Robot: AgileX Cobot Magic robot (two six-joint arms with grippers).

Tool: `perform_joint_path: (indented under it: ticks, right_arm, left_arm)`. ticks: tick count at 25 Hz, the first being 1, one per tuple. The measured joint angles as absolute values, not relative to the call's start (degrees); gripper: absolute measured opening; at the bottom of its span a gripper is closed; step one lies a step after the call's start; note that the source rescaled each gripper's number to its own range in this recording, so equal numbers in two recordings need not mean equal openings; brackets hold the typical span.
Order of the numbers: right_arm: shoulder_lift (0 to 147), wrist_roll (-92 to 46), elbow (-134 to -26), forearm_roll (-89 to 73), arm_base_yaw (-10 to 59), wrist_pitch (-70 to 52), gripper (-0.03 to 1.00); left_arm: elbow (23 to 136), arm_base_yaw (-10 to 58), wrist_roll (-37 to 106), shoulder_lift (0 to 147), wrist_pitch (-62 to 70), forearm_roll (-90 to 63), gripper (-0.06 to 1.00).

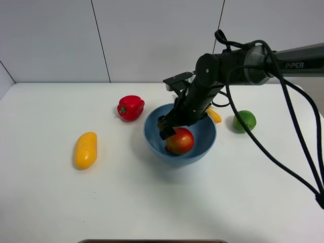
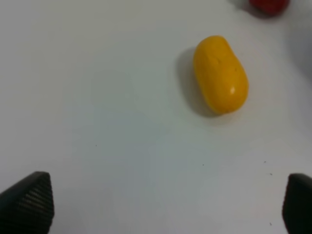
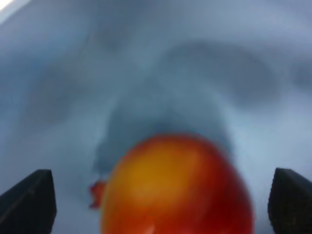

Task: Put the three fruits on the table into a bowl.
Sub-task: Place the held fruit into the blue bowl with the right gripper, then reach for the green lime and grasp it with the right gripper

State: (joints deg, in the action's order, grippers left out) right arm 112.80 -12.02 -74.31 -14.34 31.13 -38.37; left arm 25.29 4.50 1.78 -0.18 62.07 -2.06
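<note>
The red-orange pomegranate [image 1: 179,141] lies inside the light-blue bowl [image 1: 205,150] at the middle of the white table [image 1: 50,202]. My right gripper [image 1: 169,130] is down in the bowl just above the fruit. In the right wrist view the gripper [image 3: 160,200] is open, with the pomegranate [image 3: 178,187] between its spread fingers and not touching them, against the bowl wall [image 3: 146,58]. The yellow-orange mango [image 1: 85,150] lies on the table at the left. My left gripper [image 2: 161,204] is open and empty, short of the mango [image 2: 220,74]. The green lime [image 1: 244,121] lies right of the bowl.
A red bell pepper [image 1: 130,107] sits just left of the bowl's far rim and shows at the edge of the left wrist view [image 2: 267,5]. A yellow corn cob [image 1: 214,115] lies behind the bowl, partly hidden by my right arm. Black cables hang at the right.
</note>
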Motion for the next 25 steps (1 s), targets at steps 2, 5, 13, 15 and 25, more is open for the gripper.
perform_joint_path:
  ticks: [2,5,13,15,25]
  right_arm:
    - [112.8,-12.02,-74.31,-14.34,31.13,-38.42,0.62]
    - [112.68,-11.98,-74.91,-14.34,31.13,-39.71,0.62]
    - [108.17,-8.11,-82.73,-13.04,31.13,-50.45,0.62]
    - [106.69,-5.76,-84.75,-10.31,31.13,-52.52,0.62]
    - [103.66,3.06,-90.65,2.17,24.55,-65.49,0.62]
  left_arm:
    - [25.29,4.5,1.78,-0.18,62.07,-2.06,0.87]
    - [25.29,4.5,1.78,-0.18,62.07,-2.06,0.87]
    - [25.29,4.5,1.78,-0.18,62.07,-2.06,0.87]
    - [25.29,4.5,1.78,-0.18,62.07,-2.06,0.87]
    - [25.29,4.5,1.78,-0.18,62.07,-2.06,0.87]
